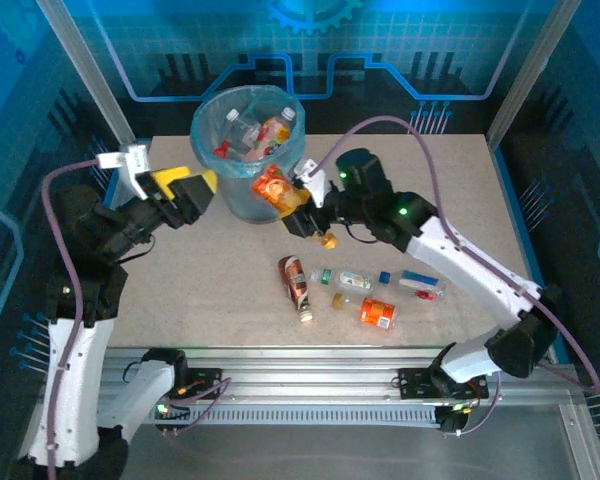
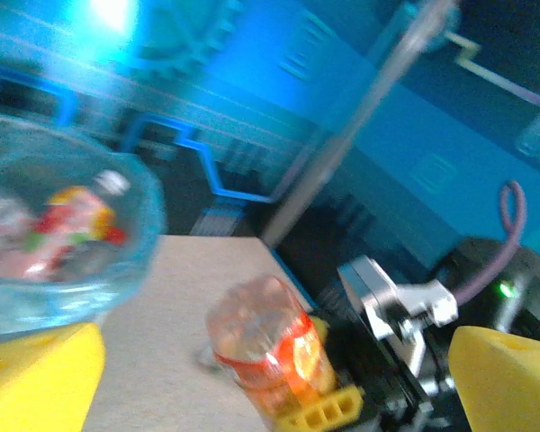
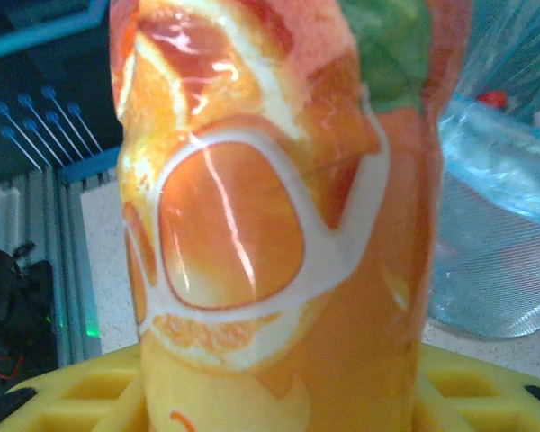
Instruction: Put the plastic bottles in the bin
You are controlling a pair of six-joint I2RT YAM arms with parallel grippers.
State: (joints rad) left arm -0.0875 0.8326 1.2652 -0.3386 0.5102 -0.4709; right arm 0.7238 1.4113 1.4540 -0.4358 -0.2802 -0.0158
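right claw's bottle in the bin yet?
No, the right claw holds the orange-label bottle outside the bin, beside its outer wall.

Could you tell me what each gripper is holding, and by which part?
The right gripper holds a clear plastic bottle with an orange label, by its labelled body; the left gripper holds nothing.

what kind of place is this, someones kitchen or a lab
Probably a robot lab or demo cell, not a home: aluminium frame posts, blue gear-and-circuit backdrop panels, and two arms bolted at the table's edge.
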